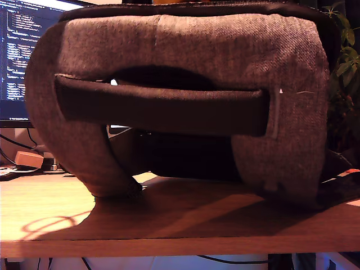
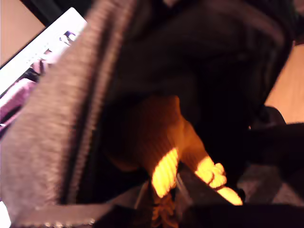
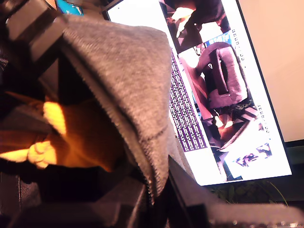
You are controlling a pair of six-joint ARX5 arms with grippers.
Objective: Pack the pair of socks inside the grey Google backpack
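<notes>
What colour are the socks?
Mustard yellow, ribbed knit; the pair of socks shows best in the first wrist view.

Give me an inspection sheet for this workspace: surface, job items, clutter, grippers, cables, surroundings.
Surface: wooden table, in the bag's shadow.
Job's things: the grey backpack stands on the table and fills most of the exterior view. The pair of socks is in its open mouth, against the black lining.
Clutter: small brown box behind the bag, at the exterior view's left.
Grippers: my first gripper looks shut on the socks, though that view is blurred. My second gripper pinches the backpack's grey edge. Neither shows in the exterior view.
Cables: dark cables below the monitor, and another under the table edge.
Surroundings: monitor showing code at the exterior view's left, plant at its right.
</notes>
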